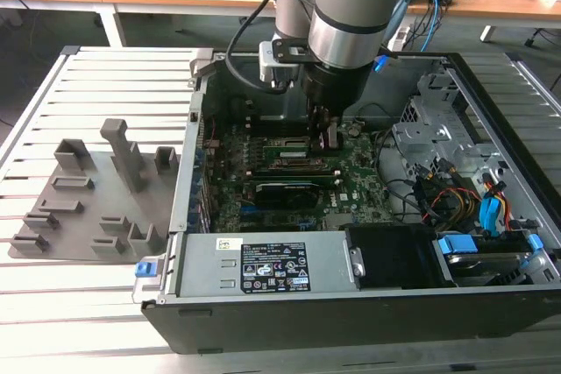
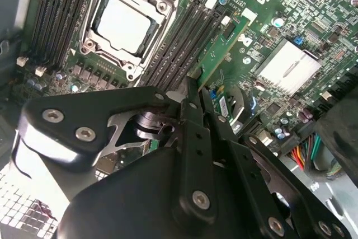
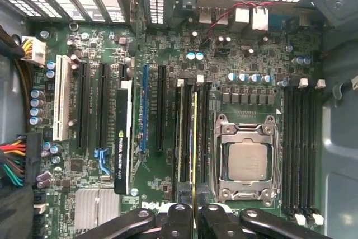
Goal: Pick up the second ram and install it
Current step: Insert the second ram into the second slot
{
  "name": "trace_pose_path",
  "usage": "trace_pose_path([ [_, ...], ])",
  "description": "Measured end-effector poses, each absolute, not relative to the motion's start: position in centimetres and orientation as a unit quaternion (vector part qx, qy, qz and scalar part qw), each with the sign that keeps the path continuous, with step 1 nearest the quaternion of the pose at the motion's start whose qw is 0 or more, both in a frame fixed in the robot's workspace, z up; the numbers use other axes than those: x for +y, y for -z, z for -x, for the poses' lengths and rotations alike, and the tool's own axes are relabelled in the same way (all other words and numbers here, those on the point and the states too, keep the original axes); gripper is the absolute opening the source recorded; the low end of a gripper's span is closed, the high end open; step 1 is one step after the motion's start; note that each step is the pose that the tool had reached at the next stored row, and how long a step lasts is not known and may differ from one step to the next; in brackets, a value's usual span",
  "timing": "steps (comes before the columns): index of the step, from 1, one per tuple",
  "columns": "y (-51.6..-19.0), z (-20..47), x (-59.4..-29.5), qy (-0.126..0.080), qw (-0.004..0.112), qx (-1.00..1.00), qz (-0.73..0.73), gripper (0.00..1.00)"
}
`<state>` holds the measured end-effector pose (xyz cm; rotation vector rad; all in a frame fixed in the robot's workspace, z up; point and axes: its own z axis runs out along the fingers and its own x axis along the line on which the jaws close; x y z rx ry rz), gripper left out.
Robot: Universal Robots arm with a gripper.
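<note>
- Your gripper (image 3: 194,216) is down inside the open computer case (image 1: 263,313), right over the green board (image 3: 168,172) with all the slots.
- The jaws are pinched shut on the second ram (image 3: 194,138). It is the thin green stick, held on its edge above the long black slots (image 3: 187,132) just beside the square chip socket (image 3: 246,160).
- In the second wrist view, the stick (image 2: 221,54) leans above a slot. It is not in yet.
- If the stick is a bit crooked, a push could bend it or hurt the slot. That is my guess.
- The slots sit very close together. The stick could slip into the wrong one.
- The little white clips (image 3: 180,83) at the slot ends may not snap shut. Then the stick stays loose.
- The black card (image 3: 124,138) stands near. A sideways bump could knock it.
- Wires (image 1: 456,194) lie well apart in the case, so they look safe.
</note>
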<state>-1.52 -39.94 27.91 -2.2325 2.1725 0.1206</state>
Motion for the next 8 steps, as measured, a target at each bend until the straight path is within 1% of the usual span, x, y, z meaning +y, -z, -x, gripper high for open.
trace_pose_path([
  [8,-26.5,1.6,-39.1,-0.039,0.012,0.697,0.716,0.14],
])
